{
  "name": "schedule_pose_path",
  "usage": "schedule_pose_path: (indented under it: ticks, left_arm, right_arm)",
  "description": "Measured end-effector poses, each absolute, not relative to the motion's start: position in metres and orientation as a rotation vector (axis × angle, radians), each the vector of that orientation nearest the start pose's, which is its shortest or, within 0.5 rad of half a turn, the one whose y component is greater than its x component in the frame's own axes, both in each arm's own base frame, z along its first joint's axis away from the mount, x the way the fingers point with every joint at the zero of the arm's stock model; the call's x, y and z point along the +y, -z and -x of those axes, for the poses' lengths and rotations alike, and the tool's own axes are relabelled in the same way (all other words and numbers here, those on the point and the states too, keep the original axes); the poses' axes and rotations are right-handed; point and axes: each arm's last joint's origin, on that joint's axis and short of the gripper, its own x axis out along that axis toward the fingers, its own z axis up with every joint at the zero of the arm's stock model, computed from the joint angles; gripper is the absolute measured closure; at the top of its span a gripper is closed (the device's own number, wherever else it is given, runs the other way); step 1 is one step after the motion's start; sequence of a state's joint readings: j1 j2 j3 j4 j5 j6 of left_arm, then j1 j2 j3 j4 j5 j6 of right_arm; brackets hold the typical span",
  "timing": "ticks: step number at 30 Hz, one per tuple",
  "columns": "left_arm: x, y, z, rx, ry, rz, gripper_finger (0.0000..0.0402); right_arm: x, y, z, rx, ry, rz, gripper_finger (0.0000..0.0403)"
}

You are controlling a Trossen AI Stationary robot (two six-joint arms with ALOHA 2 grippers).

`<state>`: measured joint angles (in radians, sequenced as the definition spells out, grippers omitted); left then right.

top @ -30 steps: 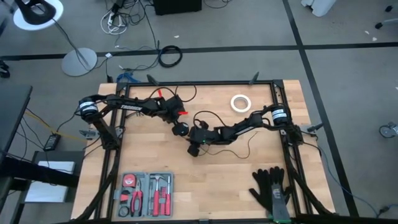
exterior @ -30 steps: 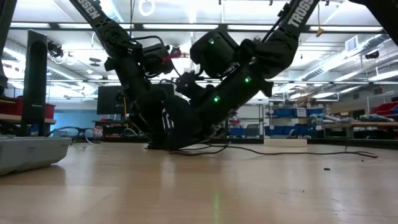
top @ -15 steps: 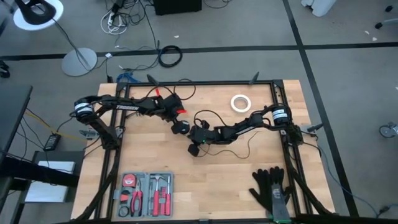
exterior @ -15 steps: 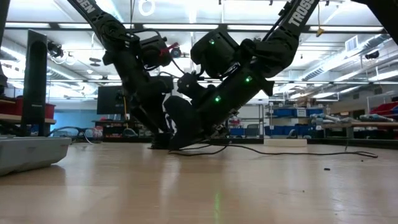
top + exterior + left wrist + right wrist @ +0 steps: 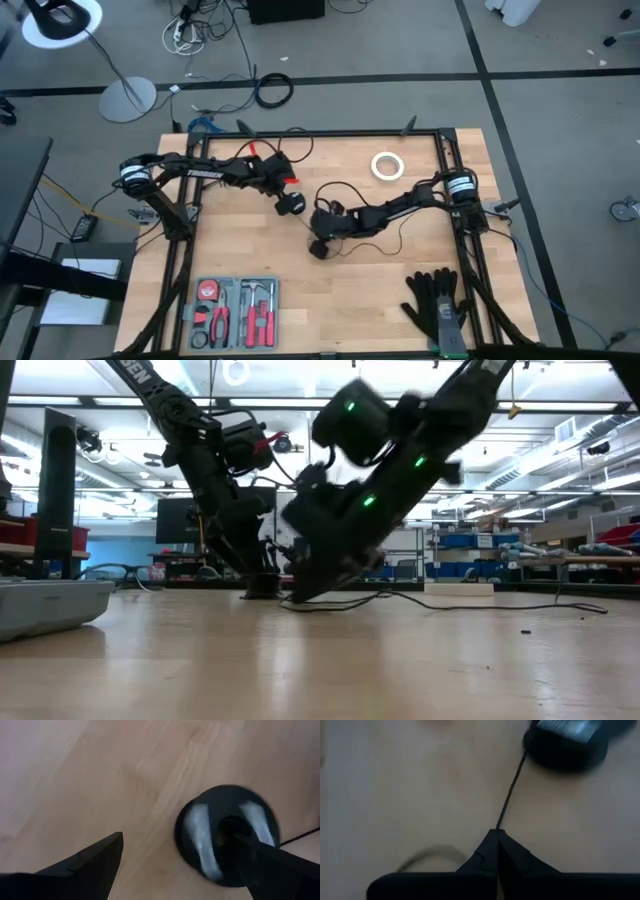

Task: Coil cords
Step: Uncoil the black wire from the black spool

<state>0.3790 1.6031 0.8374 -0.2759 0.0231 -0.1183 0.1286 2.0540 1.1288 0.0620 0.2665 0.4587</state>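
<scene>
The thin black cord [image 5: 345, 187] lies in loose loops on the wooden table, its end joined to a small round black puck [image 5: 291, 203]. My left gripper [image 5: 177, 840] is open over the puck [image 5: 225, 835]: one finger is above the puck's dark middle, the other over bare wood. My right gripper [image 5: 496, 832] is shut on the cord a short way from the puck [image 5: 565, 745], just toward the near edge from it [image 5: 319, 247]. More cord [image 5: 400, 236] trails under the right arm. My left gripper has one finger [image 5: 265, 862] over the puck's middle [image 5: 231, 827]; whether it touches the puck, I cannot tell. My right gripper pinches the cord [image 5: 501, 817] between its two fingertips, a short way from the puck. It comes slanting down from the table's right. The cord runs straight from the fingertips to the puck.
A white tape ring [image 5: 387, 165] lies at the far right. A tool tray [image 5: 235, 310] sits at the near left and black gloves [image 5: 436, 302] at the near right. Metal rails [image 5: 330, 133] frame the table. Bare wood lies between the tray and the gloves.
My right gripper has moved toward the table's near edge and risen a little, tipping flatter, and the cord's stretch to the puck has followed it. My left gripper has stayed over the puck.
</scene>
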Motion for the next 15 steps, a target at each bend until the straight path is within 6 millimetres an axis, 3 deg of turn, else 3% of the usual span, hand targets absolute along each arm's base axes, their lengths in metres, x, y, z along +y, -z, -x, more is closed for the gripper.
schedule_pose_path:
  ticks: [5, 9, 13, 15]
  left_arm:
    - [0.108, -0.154, -0.272, 1.028, -0.397, 0.330, 0.0035]
    - [0.108, -0.154, -0.272, 1.037, -0.397, 0.335, 0.0035]
    - [0.108, -0.154, -0.272, 1.033, -0.397, 0.334, 0.0035]
    - [0.108, -0.154, -0.272, 1.032, -0.397, 0.334, 0.0035]
  right_arm:
    - [0.069, -0.132, -0.365, 1.013, 0.298, -0.301, 0.0403]
    - [0.099, -0.155, -0.312, 1.333, 0.377, -0.406, 0.0403]
    - [0.126, -0.180, -0.244, 1.707, 0.695, -0.478, 0.0403]
    - [0.137, -0.193, -0.221, 1.757, 0.830, -0.493, 0.0402]
